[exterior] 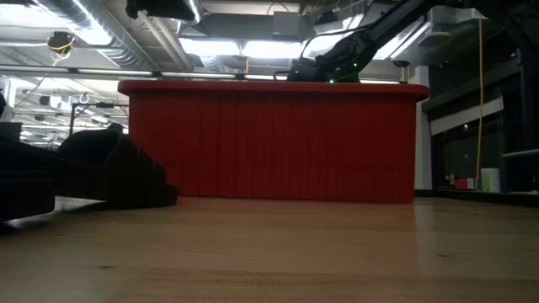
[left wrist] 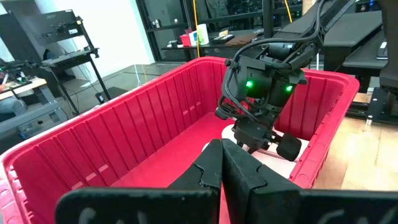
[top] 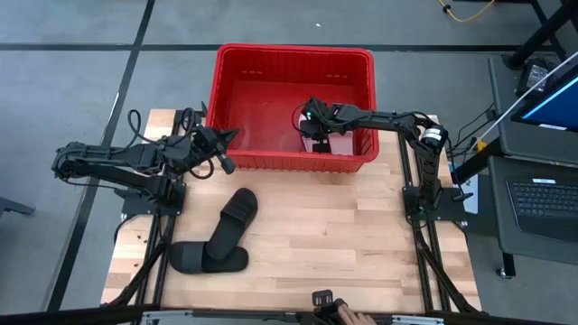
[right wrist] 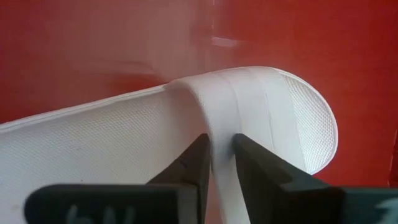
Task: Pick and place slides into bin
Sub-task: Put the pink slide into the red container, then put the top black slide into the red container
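Right fingers (right wrist: 221,158) pinch white slide (right wrist: 186,118) strap inside red bin (top: 237,68); left fingers (left wrist: 222,168) closed, empty

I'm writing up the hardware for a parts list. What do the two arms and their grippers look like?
Both arms are dark, slim and jointed, with black cables looped along them. The left gripper has two matte black fingers with angular, blocky ends. The right gripper has the same black fingers; its wrist housing carries two small green lights and a bundle of black cable, and its arm has a pale band near the elbow.
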Controlling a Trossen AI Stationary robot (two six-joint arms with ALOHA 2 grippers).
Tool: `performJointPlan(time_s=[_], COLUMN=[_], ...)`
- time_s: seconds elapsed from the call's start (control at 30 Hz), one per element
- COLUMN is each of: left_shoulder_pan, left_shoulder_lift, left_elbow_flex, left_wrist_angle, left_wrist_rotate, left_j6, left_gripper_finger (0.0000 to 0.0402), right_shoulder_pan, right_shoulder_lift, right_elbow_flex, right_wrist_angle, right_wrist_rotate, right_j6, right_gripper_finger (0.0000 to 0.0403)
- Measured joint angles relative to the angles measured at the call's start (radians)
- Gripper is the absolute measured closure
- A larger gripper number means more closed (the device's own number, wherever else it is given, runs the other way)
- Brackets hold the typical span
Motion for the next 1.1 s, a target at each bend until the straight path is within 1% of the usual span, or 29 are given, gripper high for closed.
performJointPlan(time_s=[0.2,0.33,0.67,0.8,0.93,1.1], left_shoulder_pan=[0.0,0.0,0.0,0.0,-0.001,-0.001], left_shoulder_lift=[0.0,0.0,0.0,0.0,0.0,0.0], left_elbow_flex=[0.0,0.0,0.0,0.0,0.0,0.0], left_wrist_angle=[0.0,0.0,0.0,0.0,0.0,0.0], left_wrist_rotate=[0.0,0.0,0.0,0.0,0.0,0.003], left_j6=[0.034,0.034,0.034,0.044,0.063,0.073], left_gripper_finger=[0.04,0.04,0.04,0.04,0.04,0.04], right_shoulder_pan=[0.0,0.002,0.02,0.033,0.044,0.045], right_shoulder_lift=[0.0,0.0,0.0,0.0,0.0,0.0], right_elbow_flex=[0.0,0.0,0.0,0.022,0.059,0.11], right_wrist_angle=[-0.001,0.0,-0.002,-0.046,-0.07,-0.098], right_wrist_rotate=[0.0,-0.02,-0.04,-0.041,-0.042,-0.042], right_j6=[0.0,0.0,0.0,0.0,0.0,0.0], right_gripper_finger=[0.0317,0.0301,0.0218,0.0193,0.0182,0.0182])
